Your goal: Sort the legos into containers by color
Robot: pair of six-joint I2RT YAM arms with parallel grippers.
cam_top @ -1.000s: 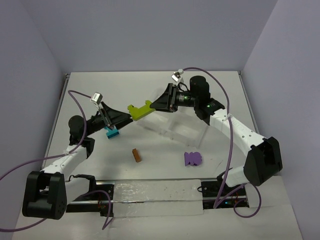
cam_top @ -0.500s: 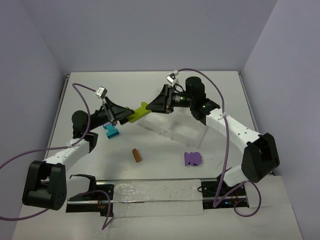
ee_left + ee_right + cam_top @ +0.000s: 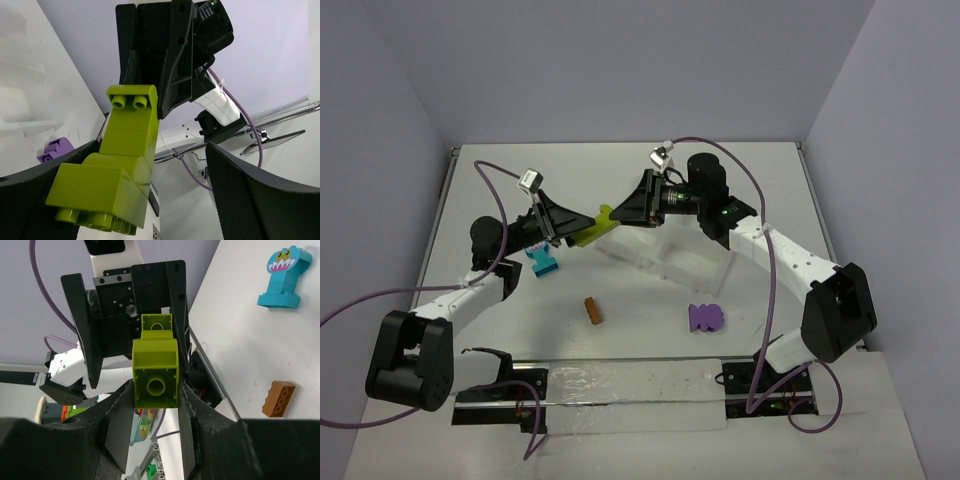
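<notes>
**Green lego hangs between both grippers, clamped by the right one**

The right gripper (image 3: 618,213) is clenched on one end of the green lego clump (image 3: 592,228), a short stack of lime bricks. In the right wrist view its two fingers (image 3: 119,415) press on either side of the clump (image 3: 155,371), whose hollow underside faces the camera.

The left gripper (image 3: 570,228) meets it from the other side with its jaws spread wide. In the left wrist view the clump (image 3: 120,167) lies between the two black fingers (image 3: 250,200). It sits close to the finger on the left of that picture and well apart from the other, so this gripper is released, not grasping. Whether the near finger touches the clump cannot be told.

The clump is off the table (image 3: 770,180), tilted, just beside the left end of the white tray (image 3: 670,268) as seen from above.

Three other pieces rest on the table, outside the tray:
- The teal lego (image 3: 544,262), printed with a pink-and-white flower, lies below the left gripper.
- The orange-brown brick (image 3: 592,310) lies nearer the arm bases, in the middle.
- The purple lego (image 3: 705,317) lies to its right, near the tray's front edge.

A clear strip (image 3: 630,385) runs along the near edge between the two bases.
</notes>
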